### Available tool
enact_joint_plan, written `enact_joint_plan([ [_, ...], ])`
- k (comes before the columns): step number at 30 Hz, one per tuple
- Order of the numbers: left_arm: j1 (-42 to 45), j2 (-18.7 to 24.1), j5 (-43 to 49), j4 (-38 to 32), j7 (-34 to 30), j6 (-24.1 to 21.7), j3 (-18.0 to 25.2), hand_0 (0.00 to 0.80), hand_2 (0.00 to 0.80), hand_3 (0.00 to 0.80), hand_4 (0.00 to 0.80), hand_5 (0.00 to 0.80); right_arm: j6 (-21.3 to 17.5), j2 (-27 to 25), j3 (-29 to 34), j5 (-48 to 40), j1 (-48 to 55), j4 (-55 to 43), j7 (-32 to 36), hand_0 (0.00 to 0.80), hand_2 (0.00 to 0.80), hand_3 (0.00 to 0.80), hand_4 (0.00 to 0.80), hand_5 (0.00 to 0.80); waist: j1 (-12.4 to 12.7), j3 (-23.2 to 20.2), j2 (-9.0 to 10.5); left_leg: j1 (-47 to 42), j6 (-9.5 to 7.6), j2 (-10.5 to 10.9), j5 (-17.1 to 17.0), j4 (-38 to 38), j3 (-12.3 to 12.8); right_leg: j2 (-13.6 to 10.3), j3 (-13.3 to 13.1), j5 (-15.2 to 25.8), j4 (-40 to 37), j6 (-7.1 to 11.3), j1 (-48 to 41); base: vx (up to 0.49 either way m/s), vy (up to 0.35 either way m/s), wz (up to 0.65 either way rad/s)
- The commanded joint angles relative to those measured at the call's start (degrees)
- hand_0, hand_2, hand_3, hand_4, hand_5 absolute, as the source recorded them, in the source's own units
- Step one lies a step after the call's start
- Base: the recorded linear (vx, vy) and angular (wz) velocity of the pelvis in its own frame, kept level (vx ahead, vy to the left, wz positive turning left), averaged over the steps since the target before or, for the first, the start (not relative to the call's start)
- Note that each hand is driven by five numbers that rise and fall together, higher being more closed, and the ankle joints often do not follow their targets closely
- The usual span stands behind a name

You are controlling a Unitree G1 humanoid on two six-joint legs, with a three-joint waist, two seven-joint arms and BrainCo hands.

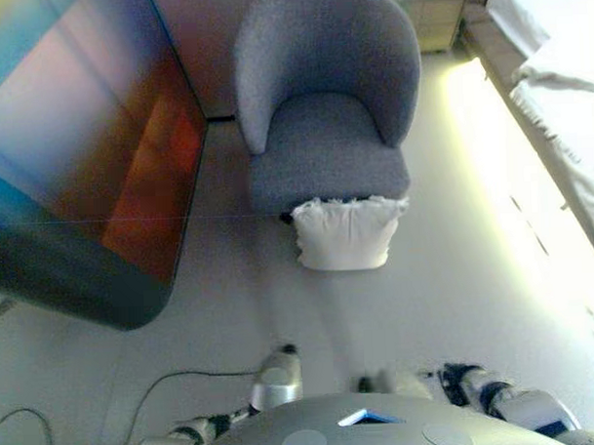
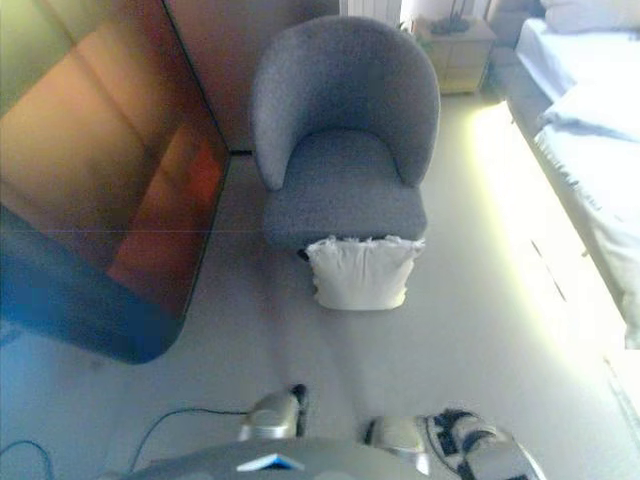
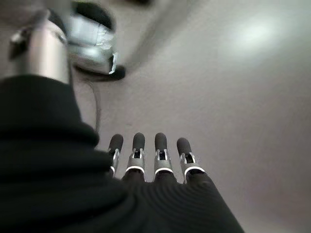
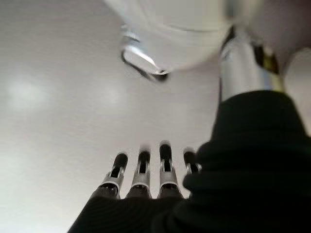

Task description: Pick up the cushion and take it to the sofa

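A white cushion (image 1: pixel 344 234) with a frilled top edge stands on the pale floor, leaning against the front of a grey armchair (image 1: pixel 324 104) straight ahead of me. The armchair's seat is bare. My left hand (image 3: pixel 148 158) hangs low by my side with its fingers straight over bare floor and holds nothing. My right hand (image 4: pixel 143 171) hangs the same way on the other side, fingers straight and nothing in them. Both hands are well short of the cushion, with a stretch of floor between.
A large glossy dark panel (image 1: pixel 80 152) with a rounded corner fills the left side. A white bed (image 1: pixel 556 96) runs along the right, and a small wooden nightstand (image 1: pixel 431 13) stands at the back. Pale floor (image 1: pixel 446 305) lies between me and the armchair.
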State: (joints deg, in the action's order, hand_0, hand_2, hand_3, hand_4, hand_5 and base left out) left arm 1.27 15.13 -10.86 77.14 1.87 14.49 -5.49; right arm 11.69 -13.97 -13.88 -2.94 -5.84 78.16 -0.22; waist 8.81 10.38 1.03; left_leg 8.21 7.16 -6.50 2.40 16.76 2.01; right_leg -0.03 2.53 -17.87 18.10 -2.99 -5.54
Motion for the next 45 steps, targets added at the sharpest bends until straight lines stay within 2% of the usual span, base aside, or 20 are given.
enact_joint_plan([
  [1, 1.1, -1.9, -0.6, 0.8, -1.1, 0.9, -0.6, 0.000, 0.000, 0.000, 0.000, 0.000, -0.1, -3.0, 0.8, -1.4, 1.1, -0.6, -0.7, 0.000, 0.000, 0.000, 0.000, 0.000, 2.1, -0.7, -2.05, 5.9, -1.62, 0.4, -15.9, -19.0, 0.8, -0.4, -5.1, 1.5, -11.1, 2.87, -15.1, 0.562, 0.139, -0.08],
  [4, 2.2, -2.1, -1.1, 1.5, -1.2, 1.3, 0.2, 0.000, 0.000, 0.000, 0.000, 0.000, 0.4, -2.8, 1.5, -0.1, 1.6, 0.5, -0.3, 0.000, 0.000, 0.000, 0.000, 0.000, 3.1, -2.0, -2.05, 7.9, -0.67, -2.0, -15.1, -21.3, -0.7, -1.7, -7.2, -2.2, -9.0, 3.45, -18.0, 0.665, 0.186, -0.13],
  [5, 2.6, -2.2, -1.2, 1.9, -1.4, 1.4, 0.7, 0.000, 0.000, 0.000, 0.000, 0.000, 0.6, -2.8, 1.7, 0.1, 1.9, 0.7, -0.3, 0.000, 0.000, 0.000, 0.000, 0.000, 3.9, -2.6, -2.58, 8.9, -0.15, -4.0, -16.0, -21.8, -1.2, -2.3, -8.2, -3.0, -8.4, 3.76, -19.0, 0.772, 0.278, -0.36],
  [6, 3.0, -2.3, -1.5, 2.2, -1.4, 1.6, 1.2, 0.000, 0.000, 0.000, 0.000, 0.000, 1.0, -2.8, 2.0, 0.2, 2.3, 0.9, -0.4, 0.000, 0.000, 0.000, 0.000, 0.000, 3.8, -3.0, -2.19, 9.2, -0.05, -4.2, -16.1, -20.8, -1.7, -3.6, -8.3, -4.5, -7.4, 4.19, -20.5, 0.715, 0.296, -0.50],
  [8, 3.2, -2.5, -2.0, 2.3, -1.3, 2.1, 1.8, 0.000, 0.000, 0.000, 0.000, 0.000, 1.6, -2.7, 2.4, 0.0, 2.3, 1.2, -0.8, 0.000, 0.000, 0.000, 0.000, 0.000, 3.6, -3.6, -1.70, 8.3, -0.85, -4.7, -13.1, -19.3, 0.3, -6.8, -7.7, -3.6, -5.1, 6.29, -21.3, 0.633, 0.344, -0.54],
  [9, 2.9, -2.2, -2.1, 2.7, -1.2, 1.9, 2.1, 0.000, 0.000, 0.000, 0.000, 0.000, 1.4, -2.4, 3.3, 0.0, 2.3, 1.5, -1.4, 0.000, 0.000, 0.000, 0.000, 0.000, 3.3, -4.0, -1.64, 8.5, -0.76, -5.0, -13.8, -17.0, 1.3, -8.2, -7.1, -2.6, -3.5, 7.64, -21.2, 0.627, 0.387, -0.64],
  [11, 2.2, -1.4, -0.6, 3.2, -1.6, 0.2, 2.6, 0.000, 0.000, 0.000, 0.000, 0.000, 0.8, -2.2, 4.7, 0.3, 2.5, 1.5, -1.5, 0.000, 0.000, 0.000, 0.000, 0.000, 2.9, -4.6, -1.21, 10.3, -1.33, -4.0, -13.6, -10.5, 1.1, -9.9, -6.7, 0.6, -0.3, 9.20, -21.0, 0.590, 0.336, -0.58],
  [14, -0.2, -0.1, -1.4, 2.2, -1.4, -1.5, 1.9, 0.000, 0.000, 0.000, 0.000, 0.000, -1.0, -1.7, 5.3, 3.8, 3.2, -0.1, -1.7, 0.000, 0.000, 0.000, 0.000, 0.000, 2.6, -6.5, 0.09, 9.5, -5.77, -1.4, -9.4, -7.6, 3.5, -14.1, -4.4, 15.3, 8.7, 12.03, -17.0, 0.502, 0.301, -0.55],
  [16, -1.7, 0.9, -0.1, 1.3, -1.1, -1.6, 1.2, 0.000, 0.000, 0.000, 0.000, 0.000, -1.6, -1.7, 4.7, 3.7, 2.7, -1.4, -2.0, 0.000, 0.000, 0.000, 0.000, 0.000, 1.2, -6.7, -0.21, 6.9, -6.91, -0.7, -7.8, -8.4, 4.6, -13.8, -5.0, 18.8, 14.0, 11.56, -10.9, 0.424, 0.261, -0.29],
  [17, -3.6, 1.9, -0.6, 1.0, -1.2, -1.4, -0.7, 0.000, 0.000, 0.000, 0.000, 0.000, -1.7, -1.4, 3.5, 1.8, 2.3, -2.8, -2.7, 0.000, 0.000, 0.000, 0.000, 0.000, -0.4, -6.0, 0.62, 4.9, -8.23, 1.7, -6.9, -9.7, 3.9, -10.3, -4.3, 15.6, 14.1, 11.19, -6.7, 0.331, 0.175, 0.02],
  [18, -4.5, 2.2, -1.0, 0.9, -1.2, -1.3, -1.4, 0.000, 0.000, 0.000, 0.000, 0.000, -1.8, -1.3, 3.1, 0.9, 2.1, -3.2, -2.9, 0.000, 0.000, 0.000, 0.000, 0.000, -0.7, -6.0, 0.41, 4.4, -8.41, 1.8, -6.9, -10.4, 3.7, -8.7, -3.9, 15.3, 13.2, 11.04, -5.1, 0.267, 0.076, 0.23],
  [20, -7.1, 3.0, -3.1, 0.4, 0.0, -0.8, -1.3, 0.000, 0.000, 0.000, 0.000, 0.000, -2.7, -0.7, 2.4, -0.7, 0.5, -3.6, -3.5, 0.000, 0.000, 0.000, 0.000, 0.000, -1.4, -5.2, 0.58, 1.0, -8.46, 2.6, -5.8, -12.3, 5.7, -8.5, 2.2, 14.7, 8.2, 10.85, 1.5, 0.182, -0.004, 0.10],
  [22, -8.8, 2.7, -4.8, 0.3, 1.1, -0.1, -1.5, 0.000, 0.000, 0.000, 0.000, 0.000, -3.3, -0.6, 1.6, -2.2, -0.7, -3.9, -4.7, 0.000, 0.000, 0.000, 0.000, 0.000, -2.8, -3.7, 0.01, -2.6, -8.25, 3.0, -4.6, -13.9, 5.7, -6.8, 5.7, 13.0, 4.0, 9.68, 8.3, 0.150, -0.023, -0.39],
  [23, -9.1, 2.6, -5.1, 0.4, 1.4, 0.0, -1.6, 0.000, 0.000, 0.000, 0.000, 0.000, -3.6, -0.7, 1.5, -2.8, -0.9, -4.2, -4.7, 0.000, 0.000, 0.000, 0.000, 0.000, -3.4, -3.1, -0.29, -4.1, -7.95, 3.1, -4.3, -14.5, 5.5, -6.9, 6.6, 12.9, 2.8, 9.12, 10.0, 0.125, -0.020, -0.27],
  [25, -9.3, 2.3, -5.9, 0.5, 1.8, 0.0, -1.7, 0.000, 0.000, 0.000, 0.000, 0.000, -3.9, -1.0, 1.4, -3.5, -0.8, -4.8, -4.8, 0.000, 0.000, 0.000, 0.000, 0.000, -4.3, -2.5, -0.49, -5.8, -7.62, 3.3, -3.6, -15.3, 5.2, -7.4, 6.9, 13.9, 0.2, 8.84, 11.6, 0.151, -0.032, 0.08],
  [26, -8.7, 1.9, -6.1, 0.5, 2.1, -0.1, -1.5, 0.000, 0.000, 0.000, 0.000, 0.000, -4.3, -1.2, 1.7, -3.4, -0.4, -5.0, -4.7, 0.000, 0.000, 0.000, 0.000, 0.000, -5.5, -2.3, -0.14, -7.3, -7.56, 3.9, -2.7, -15.6, 4.7, -7.9, 6.0, 15.7, -4.1, 9.17, 12.2, 0.258, -0.034, 0.32],
  [29, -7.0, 1.0, -6.5, 0.5, 3.1, -1.3, -1.1, 0.000, 0.000, 0.000, 0.000, 0.000, -4.3, -1.4, 2.2, -2.0, 0.7, -5.2, -4.5, 0.000, 0.000, 0.000, 0.000, 0.000, -7.3, -2.2, -0.04, -10.3, -7.33, 4.6, -0.9, -16.1, 3.8, -8.8, 4.4, 18.2, -8.7, 9.91, 12.0, 0.307, -0.006, 0.31],
  [33, -5.4, -0.2, -8.1, -0.2, 5.9, -3.4, 0.1, 0.000, 0.000, 0.000, 0.000, 0.000, -3.5, -1.8, 2.4, 0.6, 1.7, -4.2, -4.7, 0.000, 0.000, 0.000, 0.000, 0.000, -6.5, -3.4, 0.38, -11.1, -6.43, 5.3, -0.2, -15.2, 3.3, -8.9, 5.7, 18.7, -14.4, 8.97, 6.4, 0.289, -0.015, 0.16],
  [40, -6.7, -0.7, -9.4, -0.8, 7.5, -9.7, 0.4, 0.000, 0.000, 0.000, 0.000, 0.000, -6.8, -2.9, 2.7, -2.9, -1.4, -5.3, -14.6, 0.000, 0.000, 0.000, 0.000, 0.000, -4.2, -2.8, 0.73, -7.7, -4.80, 4.4, 0.4, -11.3, 2.3, -9.0, 7.7, 18.0, -15.8, 8.05, 4.7, 0.116, -0.055, 0.17],
  [45, -13.8, -0.2, -17.0, -5.3, 7.7, -18.5, -2.9, 0.000, 0.000, 0.000, 0.000, 0.000, -11.6, -5.3, 0.3, -4.3, -8.9, -10.3, -24.5, 0.000, 0.000, 0.000, 0.000, 0.000, -3.5, 4.2, 0.57, 3.5, -3.93, 4.3, 0.2, -4.8, 0.0, -9.2, 8.0, 18.0, -13.0, 7.28, 13.3, -0.263, -0.139, 0.05],
])
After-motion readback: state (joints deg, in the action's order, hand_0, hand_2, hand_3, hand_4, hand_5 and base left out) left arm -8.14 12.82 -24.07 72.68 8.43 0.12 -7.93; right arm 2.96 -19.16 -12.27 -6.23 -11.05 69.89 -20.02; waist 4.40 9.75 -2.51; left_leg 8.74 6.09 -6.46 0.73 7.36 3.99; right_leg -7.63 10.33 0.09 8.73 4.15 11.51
